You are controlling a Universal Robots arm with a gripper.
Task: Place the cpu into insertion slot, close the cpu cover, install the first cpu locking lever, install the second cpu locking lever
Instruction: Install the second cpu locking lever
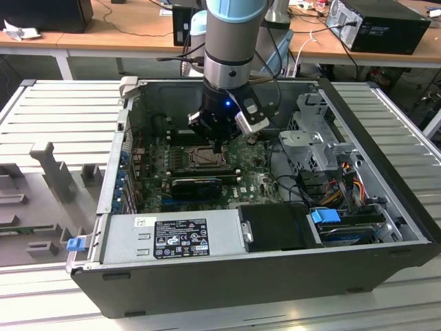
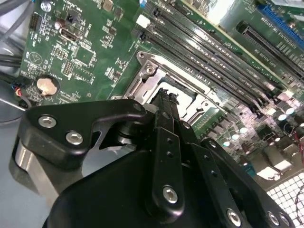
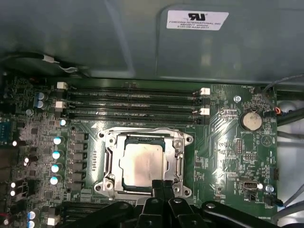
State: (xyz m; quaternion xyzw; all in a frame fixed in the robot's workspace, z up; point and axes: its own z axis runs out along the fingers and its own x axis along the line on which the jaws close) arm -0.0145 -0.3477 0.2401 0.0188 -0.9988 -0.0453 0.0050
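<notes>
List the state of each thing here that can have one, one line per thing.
cpu: seated flat in the insertion slot.
cpu cover: closed over the socket, cpu face showing through its window.
gripper: jaws together, tips at the socket's edge, holding nothing.
computer case: side open, motherboard exposed.

Open grey computer case [image 1: 386, 172] at frame centre on a ribbed metal counter [image 1: 62, 110], grey power supply [image 1: 172, 238] along its lower edge, blue-tabbed drive [image 1: 325, 216] at lower right, wooden desks [image 1: 124, 31] across the top, round coin battery [image 3: 251, 120] right of the memory slots [image 3: 133, 102] in the first wrist view
</notes>
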